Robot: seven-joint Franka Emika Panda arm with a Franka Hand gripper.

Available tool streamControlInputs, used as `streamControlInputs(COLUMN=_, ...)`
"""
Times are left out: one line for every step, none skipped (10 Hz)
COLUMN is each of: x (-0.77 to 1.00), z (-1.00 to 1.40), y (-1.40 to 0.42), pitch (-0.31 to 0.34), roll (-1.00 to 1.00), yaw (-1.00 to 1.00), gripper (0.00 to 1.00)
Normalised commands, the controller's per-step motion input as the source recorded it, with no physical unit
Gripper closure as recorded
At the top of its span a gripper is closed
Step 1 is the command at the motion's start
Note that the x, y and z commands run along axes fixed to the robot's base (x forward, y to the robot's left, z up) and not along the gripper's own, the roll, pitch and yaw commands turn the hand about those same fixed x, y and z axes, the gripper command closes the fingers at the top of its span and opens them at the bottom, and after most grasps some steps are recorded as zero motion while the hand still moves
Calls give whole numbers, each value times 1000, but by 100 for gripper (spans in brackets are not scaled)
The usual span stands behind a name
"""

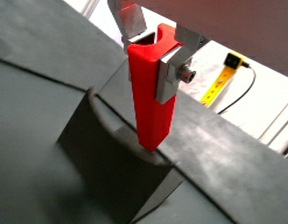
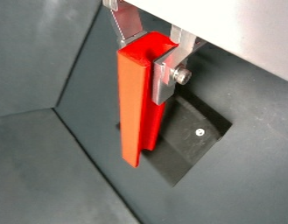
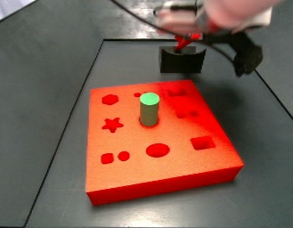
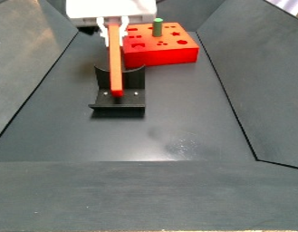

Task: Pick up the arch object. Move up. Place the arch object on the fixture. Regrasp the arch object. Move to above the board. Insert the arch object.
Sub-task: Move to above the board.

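My gripper [image 4: 115, 25] is shut on the top end of the arch object [image 4: 115, 63], a long bright red block held at a slant. Its lower end is at the top of the fixture [image 4: 119, 100], a small dark block on a base plate; I cannot tell whether they touch. In both wrist views the silver fingers clamp the block's notched top [image 1: 152, 96] [image 2: 134, 105], with the gripper [image 1: 158, 44] [image 2: 152, 44] above the fixture [image 1: 111, 149] [image 2: 187, 140]. In a side view the gripper [image 3: 191, 36] stands over the fixture [image 3: 181, 61]. The board [image 3: 173, 169] [image 4: 176, 56] lies apart from them.
A green cylinder peg [image 3: 149, 109] [image 4: 156, 23] stands upright in the board. The dark floor is bounded by sloping dark walls [image 4: 43, 82]. A yellow strip [image 1: 226, 79] lies beyond the floor's edge.
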Motion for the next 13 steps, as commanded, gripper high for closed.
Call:
streamControlInputs(x=38, z=1000, y=32, pitch=51, roll=5, yaw=-91, gripper=100)
streamControlInputs(x=35, z=1000, y=31, pitch=80, roll=1, yaw=-71, gripper=100)
streamControlInputs(x=32, z=1000, y=29, pitch=104, roll=-9, yaw=-49, gripper=100)
streamControlInputs(x=27, z=1000, y=27, pitch=115, roll=-18, yaw=-25, gripper=100)
streamControlInputs(x=22, z=1000, y=23, pitch=128, roll=-29, yaw=9, gripper=100)
streamControlInputs(x=20, z=1000, y=20, pitch=133, roll=-38, yaw=35, gripper=100)
streamControlInputs(x=21, z=1000, y=14, pitch=134, roll=-43, yaw=62, gripper=100)
streamControlInputs(x=22, z=1000, y=14, pitch=137, roll=-42, yaw=73, gripper=100)
streamControlInputs(x=27, z=1000, y=7, pitch=132, roll=-38, yaw=90, gripper=100)
streamControlInputs(x=30, z=1000, y=2, pitch=131, roll=-33, yaw=102, gripper=100)
streamControlInputs(x=39, z=1000, y=-6, pitch=126, roll=-34, yaw=110, gripper=100)
streamControlInputs(x=43, z=1000, y=-10, pitch=123, roll=-31, yaw=113, gripper=100)
streamControlInputs(x=40, z=784, y=-14, pitch=112, roll=-30, yaw=117, gripper=100)
